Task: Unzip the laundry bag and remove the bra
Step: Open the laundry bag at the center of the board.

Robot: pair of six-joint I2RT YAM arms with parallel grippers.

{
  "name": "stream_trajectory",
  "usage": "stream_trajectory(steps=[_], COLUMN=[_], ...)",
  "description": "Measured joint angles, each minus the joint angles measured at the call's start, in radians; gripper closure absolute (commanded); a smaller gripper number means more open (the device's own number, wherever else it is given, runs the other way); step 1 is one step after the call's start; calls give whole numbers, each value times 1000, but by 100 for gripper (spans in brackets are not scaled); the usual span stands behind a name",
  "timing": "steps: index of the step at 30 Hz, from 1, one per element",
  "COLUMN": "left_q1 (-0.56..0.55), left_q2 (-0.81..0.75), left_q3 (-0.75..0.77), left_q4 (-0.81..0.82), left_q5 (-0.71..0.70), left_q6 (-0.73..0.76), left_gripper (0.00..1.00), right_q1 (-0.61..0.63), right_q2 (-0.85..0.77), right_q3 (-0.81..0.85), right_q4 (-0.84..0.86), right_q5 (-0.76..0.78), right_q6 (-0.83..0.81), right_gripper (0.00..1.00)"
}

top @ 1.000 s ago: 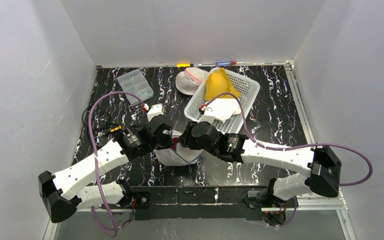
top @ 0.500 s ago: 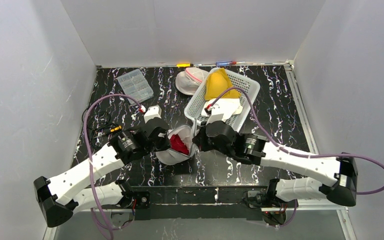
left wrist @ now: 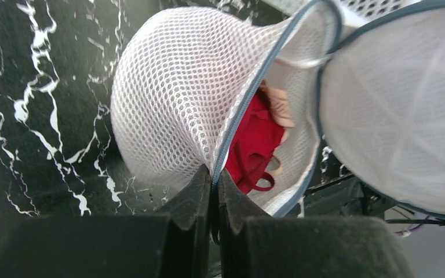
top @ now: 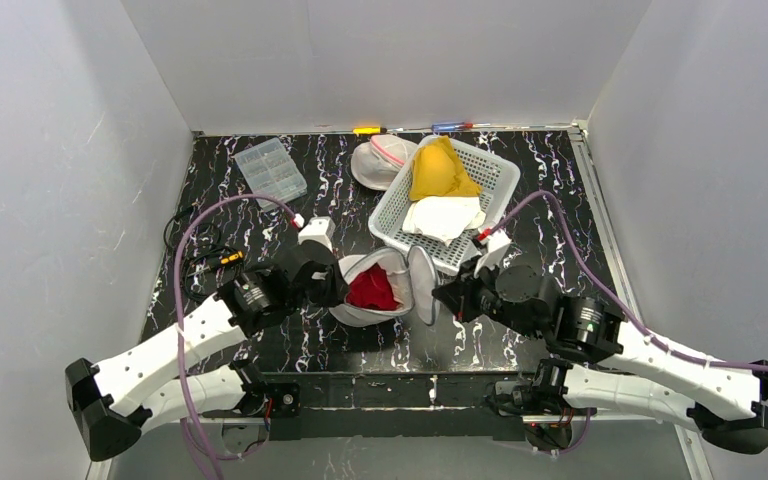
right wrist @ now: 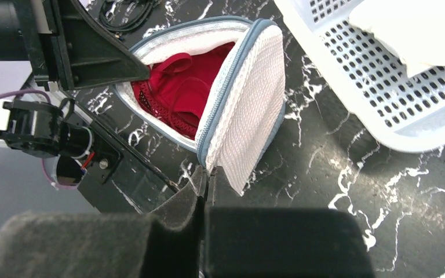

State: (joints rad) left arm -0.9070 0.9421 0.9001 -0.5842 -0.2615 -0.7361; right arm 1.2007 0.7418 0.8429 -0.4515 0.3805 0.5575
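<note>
A round white mesh laundry bag (top: 380,312) with a grey-blue zipper lies open near the table's front. A red bra (top: 368,288) shows inside it, also in the left wrist view (left wrist: 255,145) and the right wrist view (right wrist: 177,87). The bag's lid flap (top: 422,285) hangs open to the right. My left gripper (top: 332,290) is shut on the bag's zipper edge (left wrist: 232,133) at its left side. My right gripper (top: 450,300) is shut on the flap's zipper edge (right wrist: 220,124), holding it away from the bag.
A white plastic basket (top: 495,195) with yellow and white cloth stands behind the bag. A second closed white mesh bag (top: 375,160) lies at the back. A clear compartment box (top: 270,170) sits at the back left. Black cables (top: 195,255) lie at the left.
My right gripper has pulled the flap's edge to the right and the flap has swung open. The red bra now shows. The right arm has moved right; the left gripper stays on the bag's edge.
</note>
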Motion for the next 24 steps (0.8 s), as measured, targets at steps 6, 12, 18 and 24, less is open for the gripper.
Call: stream_trajectory(steps=[6,12,18,24], left_q1=[0,2,19,32], left_q2=[39,78,130,230], left_q3=[-95,-94,-61,48], left_q4=[27,19,-37,-68], left_q5=[19,3,-40,-58], left_q6=[-13,-12,-16,31], left_gripper=[100,100,100,100], right_q1=[0,0,0,0], right_q2=[-90,-211,-244,-225], right_q3=[-114,-200,-200,-200], right_q4=[-16,-27,-24,32], right_q5=[66,116,98,-30], right_q6=[70,143,153,163], right_gripper=[99,99,99,99])
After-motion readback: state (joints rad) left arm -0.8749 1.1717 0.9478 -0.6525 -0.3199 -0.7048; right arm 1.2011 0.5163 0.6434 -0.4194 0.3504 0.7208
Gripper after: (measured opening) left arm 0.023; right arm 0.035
